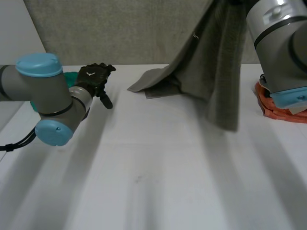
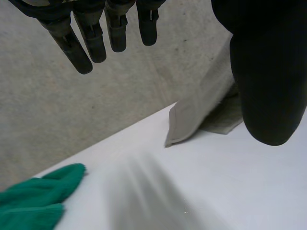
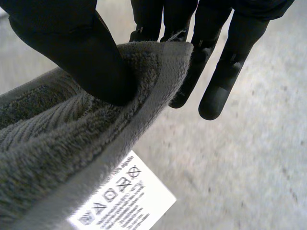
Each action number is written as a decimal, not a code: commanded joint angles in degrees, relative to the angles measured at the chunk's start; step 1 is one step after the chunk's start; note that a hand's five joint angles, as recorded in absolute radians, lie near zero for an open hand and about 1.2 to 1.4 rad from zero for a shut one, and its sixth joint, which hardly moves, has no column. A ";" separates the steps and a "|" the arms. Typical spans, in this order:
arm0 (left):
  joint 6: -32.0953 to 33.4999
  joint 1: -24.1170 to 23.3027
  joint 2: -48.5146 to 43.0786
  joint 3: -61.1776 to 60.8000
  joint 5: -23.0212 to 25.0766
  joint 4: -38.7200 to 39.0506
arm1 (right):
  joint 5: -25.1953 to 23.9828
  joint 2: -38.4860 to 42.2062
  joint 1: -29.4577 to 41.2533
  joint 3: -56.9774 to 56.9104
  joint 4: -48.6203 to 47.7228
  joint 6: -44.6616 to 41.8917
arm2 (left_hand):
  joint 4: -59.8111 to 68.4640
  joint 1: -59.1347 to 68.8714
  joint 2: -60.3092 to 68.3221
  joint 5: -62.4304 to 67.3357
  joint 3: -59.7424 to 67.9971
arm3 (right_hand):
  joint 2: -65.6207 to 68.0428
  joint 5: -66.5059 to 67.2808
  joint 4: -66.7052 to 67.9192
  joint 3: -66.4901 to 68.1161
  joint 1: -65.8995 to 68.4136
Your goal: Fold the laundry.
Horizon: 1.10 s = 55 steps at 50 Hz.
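White surface point(image 1: 153, 182) runs up to a grey wall. The folding looks to be partly done. The towel point(image 1: 216, 62) is grey and hangs high in the air. Only its low end lies on the surface, and no fold shows in it yet. I think it must be laid down flat and then folded. A green cloth point(image 2: 38, 196) lies well apart from the towel on one side, and an orange cloth point(image 1: 283, 108) lies folded in a stack near the towel on the other side. Only the green one looks like it waits for its turn, so part of the job is done.

The right robot hand point(image 3: 81, 52) holds the towel up by its top edge. Its thumb squeezes that edge against the fingers, so it is closed tight on the towel. A white label point(image 3: 124, 201) hangs from the towel just below the thumb.

The left robot hand point(image 1: 96, 79) is well apart from the towel, near the green cloth. Its fingers are loose and spread wide. It holds nothing and touches nothing.
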 commanded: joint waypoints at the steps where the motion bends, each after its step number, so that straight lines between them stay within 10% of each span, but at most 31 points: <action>1: -4.72 -2.74 -3.46 5.49 0.00 -4.40 | -1.25 -5.87 3.59 0.73 3.05 -0.01 | -1.56 -1.03 -1.96 -2.78 -1.95 | 12.76 11.22 11.28 11.91 14.84; 17: -15.00 -10.13 -10.76 14.20 -7.65 -11.08 | -1.25 -16.16 11.33 -0.68 9.56 0.08 | 9.22 9.75 8.83 8.00 8.83 | 12.76 11.22 11.28 11.91 14.84; 31: -23.80 -17.25 -8.48 7.52 5.81 -19.18 | 1.30 -16.78 10.28 -2.70 11.05 0.52 | 33.38 33.91 32.99 32.17 33.00 | 12.76 11.22 11.28 11.91 14.84; 34: -23.53 -15.94 -7.68 7.08 3.96 -17.42 | 1.30 -16.95 10.45 -2.44 11.58 0.52 | 68.00 68.53 67.61 66.79 67.62 | 12.76 11.22 11.28 11.91 14.84; 44: -13.35 -4.70 -0.49 5.42 -8.17 -8.37 | 1.04 -18.71 6.68 -0.77 12.72 0.61 | 68.44 68.97 68.04 67.22 68.05 | 12.76 11.22 11.28 11.91 14.84; 55: 2.13 8.76 31.06 -10.49 8.87 -2.91 | -4.23 -17.40 -11.86 7.31 18.52 1.14 | 68.44 68.97 68.04 67.22 68.05 | 12.76 11.22 11.28 11.91 14.84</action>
